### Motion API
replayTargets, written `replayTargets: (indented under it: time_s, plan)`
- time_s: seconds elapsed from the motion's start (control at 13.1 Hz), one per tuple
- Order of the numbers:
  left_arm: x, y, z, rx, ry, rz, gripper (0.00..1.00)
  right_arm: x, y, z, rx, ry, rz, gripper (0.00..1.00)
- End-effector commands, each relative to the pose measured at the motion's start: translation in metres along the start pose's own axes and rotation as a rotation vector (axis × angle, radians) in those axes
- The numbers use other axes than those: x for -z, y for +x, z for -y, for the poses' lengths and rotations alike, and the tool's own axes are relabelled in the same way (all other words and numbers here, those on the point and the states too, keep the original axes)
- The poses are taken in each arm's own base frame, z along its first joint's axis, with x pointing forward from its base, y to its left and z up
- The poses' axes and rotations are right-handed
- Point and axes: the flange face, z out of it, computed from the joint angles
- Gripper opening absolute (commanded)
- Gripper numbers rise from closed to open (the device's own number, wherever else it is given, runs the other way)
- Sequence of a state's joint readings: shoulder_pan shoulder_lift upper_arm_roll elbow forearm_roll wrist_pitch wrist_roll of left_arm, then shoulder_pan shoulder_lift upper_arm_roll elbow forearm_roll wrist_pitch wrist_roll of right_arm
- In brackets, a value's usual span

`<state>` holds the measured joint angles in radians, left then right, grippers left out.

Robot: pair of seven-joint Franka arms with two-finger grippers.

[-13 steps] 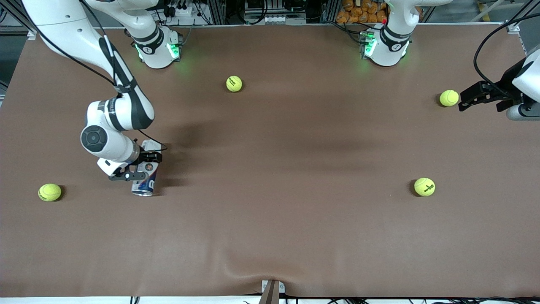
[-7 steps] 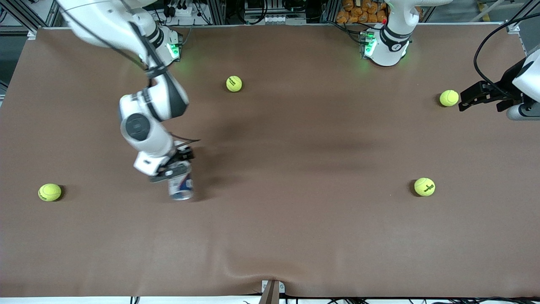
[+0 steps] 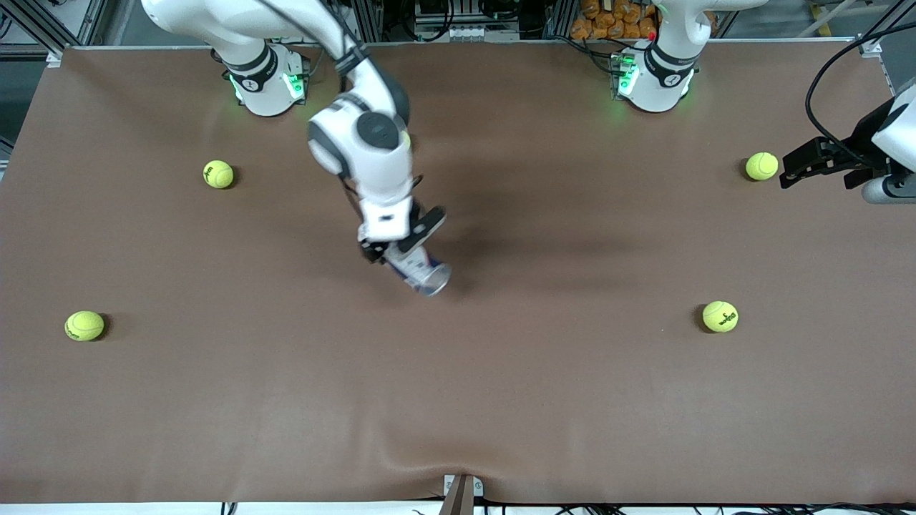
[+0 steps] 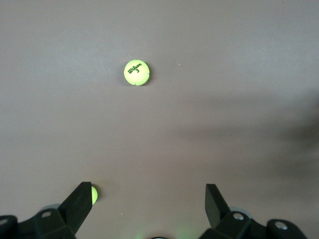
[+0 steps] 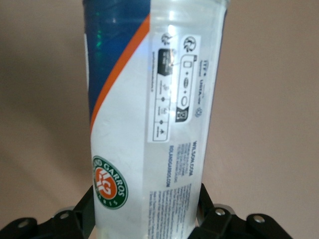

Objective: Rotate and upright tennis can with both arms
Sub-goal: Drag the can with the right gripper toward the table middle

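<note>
The right arm's black two-finger gripper hangs in the air over the middle of the brown cloth-covered worktop, its fingers clamped on the tennis can, a slim clear-plastic cylinder with a white, navy and red label and a metallic rim. In the front view the can slants out of the gripper toward five o'clock, rim end lowest, its shadow lying on the cloth beside it. In the right wrist view the can fills the middle, running toward twelve o'clock from between the two black fingers, with a round green-and-orange badge low on the white label and a navy panel edged in orange higher up. The left arm's black gripper waits at the left arm's end of the worktop, at about three o'clock from a yellow-green felt tennis ball just beside it; its fingers stand spread apart with nothing between them. In the left wrist view a second tennis ball, printed with a dark logo, lies at twelve o'clock from that gripper, well apart. Other tennis balls lie scattered: one nearer the front camera at the left arm's end, and two toward the right arm's end.
</note>
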<state>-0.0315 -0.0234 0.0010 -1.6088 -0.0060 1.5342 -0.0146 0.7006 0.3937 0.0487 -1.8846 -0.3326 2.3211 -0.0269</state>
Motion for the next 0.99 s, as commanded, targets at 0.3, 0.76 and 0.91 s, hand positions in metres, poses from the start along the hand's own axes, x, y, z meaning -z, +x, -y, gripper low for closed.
replayTargets:
  time_s: [0.3,0.76,0.91]
  plan:
    - [0.004,0.0,0.001,-0.021,0.006,0.005,1.0,-0.05,0.069,0.089,0.521,-0.147,0.011,0.86]
    - [0.003,0.0,0.001,-0.021,0.006,0.007,1.0,-0.054,0.072,0.086,0.548,-0.169,0.014,1.0]
    - [0.002,0.001,0.001,-0.021,0.006,0.009,1.0,-0.042,0.072,0.066,0.543,-0.175,0.032,1.0]
